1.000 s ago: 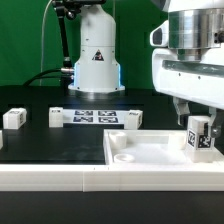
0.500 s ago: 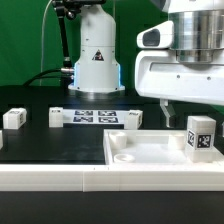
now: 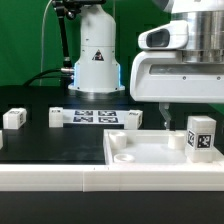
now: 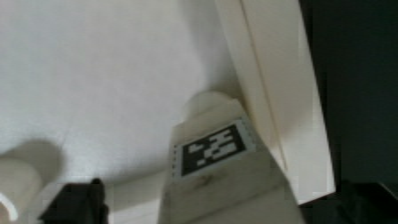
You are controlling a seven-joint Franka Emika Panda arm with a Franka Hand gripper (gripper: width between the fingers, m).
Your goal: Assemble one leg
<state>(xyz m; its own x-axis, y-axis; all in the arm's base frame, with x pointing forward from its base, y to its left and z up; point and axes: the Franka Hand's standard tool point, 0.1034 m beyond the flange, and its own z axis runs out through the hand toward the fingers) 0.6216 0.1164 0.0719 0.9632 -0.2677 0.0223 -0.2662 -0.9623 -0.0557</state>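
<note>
The leg point(image 3: 201, 137), a small white post with a marker tag, stands upright at the right corner of the large white panel point(image 3: 150, 148). My gripper point(image 3: 188, 116) hangs just above the leg. It is open and holds nothing. In the wrist view the leg point(image 4: 222, 150) stands on the panel point(image 4: 107, 80) between my two dark fingertips point(image 4: 71, 202), with gaps on both sides.
Three more small white posts point(image 3: 13, 118) point(image 3: 57, 116) point(image 3: 132, 119) stand on the black table, around the marker board point(image 3: 95, 117). A round socket point(image 3: 122, 157) shows at the panel's left corner. The robot base point(image 3: 95, 60) stands behind. A white rail point(image 3: 60, 180) runs along the front.
My gripper has let go of the leg. The leg stays upright on the panel.
</note>
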